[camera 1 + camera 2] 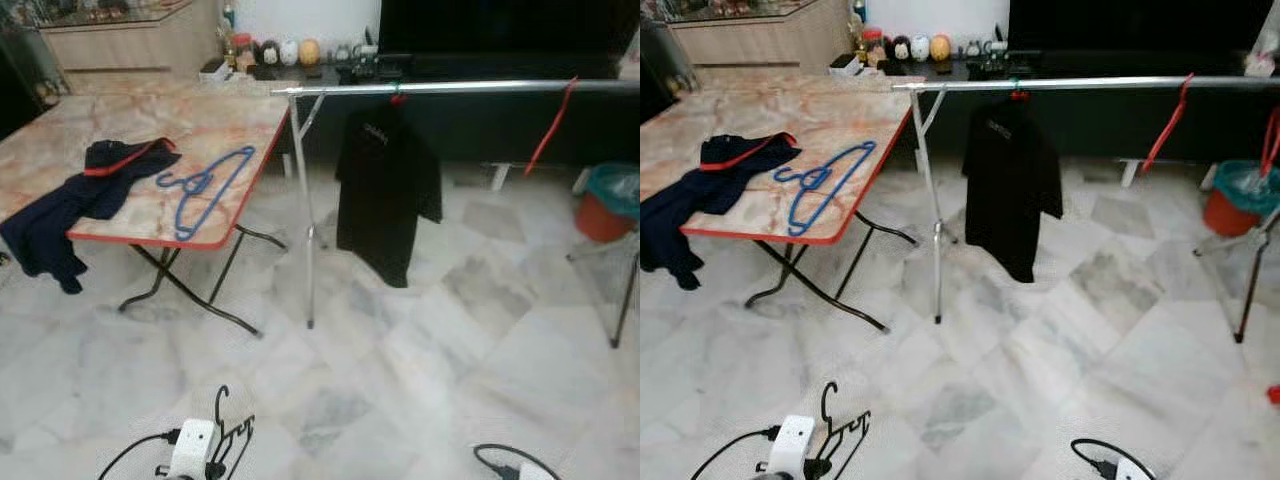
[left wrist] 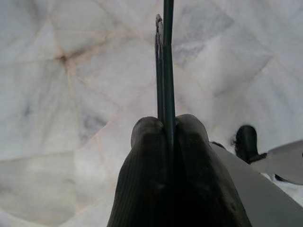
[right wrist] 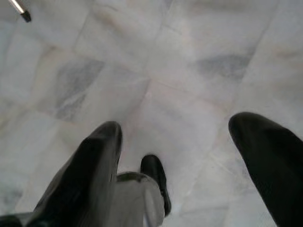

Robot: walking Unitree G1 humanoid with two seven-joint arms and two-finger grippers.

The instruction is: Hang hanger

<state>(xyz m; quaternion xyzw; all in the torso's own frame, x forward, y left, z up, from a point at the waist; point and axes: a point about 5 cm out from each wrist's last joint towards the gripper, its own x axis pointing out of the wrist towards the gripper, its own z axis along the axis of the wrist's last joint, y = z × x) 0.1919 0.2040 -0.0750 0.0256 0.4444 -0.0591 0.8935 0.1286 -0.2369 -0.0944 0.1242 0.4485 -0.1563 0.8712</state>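
Floor (image 1: pixel 400 400): pale grey-veined marble tiles across the whole room.
Table (image 1: pixel 230 120): folding, marbled top with red edge, black legs, at the robot's left.
Clothes rail (image 1: pixel 450 88): silver bar on thin legs, running rightward from just beside the table's corner.
Black shirt (image 1: pixel 385 190): hangs from the rail on a red hook.
Dark garment (image 1: pixel 75 200): red-trimmed, draped over the table's near-left edge.
Teal bin (image 1: pixel 615 190) over an orange tub, far right.
Blue hanger (image 1: pixel 200 185): flat on the table, beside the garment.
Red hanger (image 1: pixel 552 125): dangles from the rail.
Dark hanger (image 1: pixel 228 425): low, over the floor, in the left gripper (image 2: pixel 169 124); the left wrist view shows the fingers clenched on its wire.
Right gripper (image 3: pixel 189 137): fingers spread wide above bare tile in the right wrist view
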